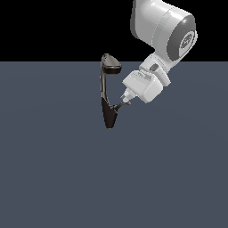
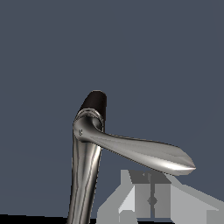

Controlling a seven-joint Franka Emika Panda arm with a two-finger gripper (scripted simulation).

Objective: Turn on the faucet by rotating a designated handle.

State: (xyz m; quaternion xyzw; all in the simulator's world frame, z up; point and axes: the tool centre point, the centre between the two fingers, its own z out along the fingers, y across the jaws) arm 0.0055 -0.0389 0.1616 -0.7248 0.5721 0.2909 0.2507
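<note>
The scene is seen from well back and somewhat above in the exterior view, with the faucet (image 1: 107,93) small at centre, while the same faucet (image 2: 87,162) is seen from very close in the wrist view, shared along with the grey floor (image 1: 53,178).

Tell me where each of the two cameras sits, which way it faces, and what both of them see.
Exterior view: off the arm, facing the faucet on the dark floor; the white arm enters from the upper part of the exterior view's right, gripper at the handle.
Wrist view: on the wrist, looking along the gripper at the faucet up close; only pale gripper parts show, and a long tapered metal lever.
Shared: the faucet and the gripper.
</note>
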